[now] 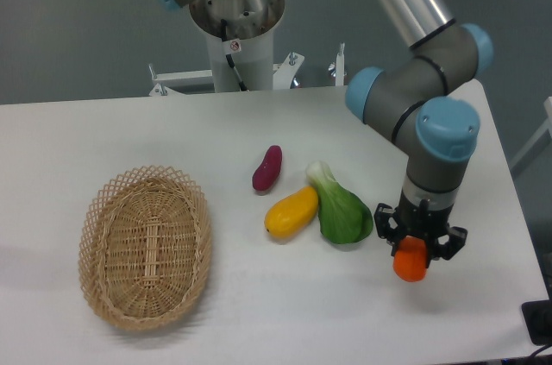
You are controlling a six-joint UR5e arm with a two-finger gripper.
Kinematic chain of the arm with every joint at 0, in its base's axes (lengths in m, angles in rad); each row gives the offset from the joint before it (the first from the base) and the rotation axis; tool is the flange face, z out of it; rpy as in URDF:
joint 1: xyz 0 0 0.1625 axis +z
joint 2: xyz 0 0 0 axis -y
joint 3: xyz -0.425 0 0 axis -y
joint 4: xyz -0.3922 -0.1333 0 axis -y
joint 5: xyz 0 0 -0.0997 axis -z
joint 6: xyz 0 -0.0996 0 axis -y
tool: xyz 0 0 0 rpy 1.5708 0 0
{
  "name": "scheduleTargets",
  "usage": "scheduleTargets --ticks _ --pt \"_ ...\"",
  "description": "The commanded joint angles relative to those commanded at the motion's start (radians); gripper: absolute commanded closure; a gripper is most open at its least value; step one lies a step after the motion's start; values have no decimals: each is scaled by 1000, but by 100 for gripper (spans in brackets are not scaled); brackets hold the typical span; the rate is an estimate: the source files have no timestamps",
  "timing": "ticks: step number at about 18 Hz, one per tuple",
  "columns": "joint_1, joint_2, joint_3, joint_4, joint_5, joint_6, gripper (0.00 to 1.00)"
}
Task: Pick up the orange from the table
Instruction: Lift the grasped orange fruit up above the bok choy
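The orange [411, 261] is small, bright orange and rounded-blocky, at the right side of the white table [259, 322]. My gripper [418, 246] points straight down and is shut on the orange's upper part, its black fingers on either side. The lower half of the orange shows below the fingers. The orange hangs above the table, but I cannot tell how far.
A green bok choy [340, 208] lies just left of the gripper, touching a yellow-orange oval fruit [291, 212]. A purple sweet potato [267, 168] lies behind them. A woven oval basket [146, 246] stands at the left. The table's right edge is close to the gripper.
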State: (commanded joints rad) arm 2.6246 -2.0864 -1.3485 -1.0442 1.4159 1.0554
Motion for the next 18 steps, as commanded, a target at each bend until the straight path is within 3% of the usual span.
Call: scheduleTargets --ticks 2,6,8,11,13,18 --pt "-5 28 14 -100 3 5 49" --pt "-54 101 14 -166 2 6 49" --pt "-80 139 9 -230 2 14 49" --pt "-89 209 5 -397 6 38 49" --pt "-84 236 12 -468 11 102 49" --pt "-86 261 15 -475 6 121 49"
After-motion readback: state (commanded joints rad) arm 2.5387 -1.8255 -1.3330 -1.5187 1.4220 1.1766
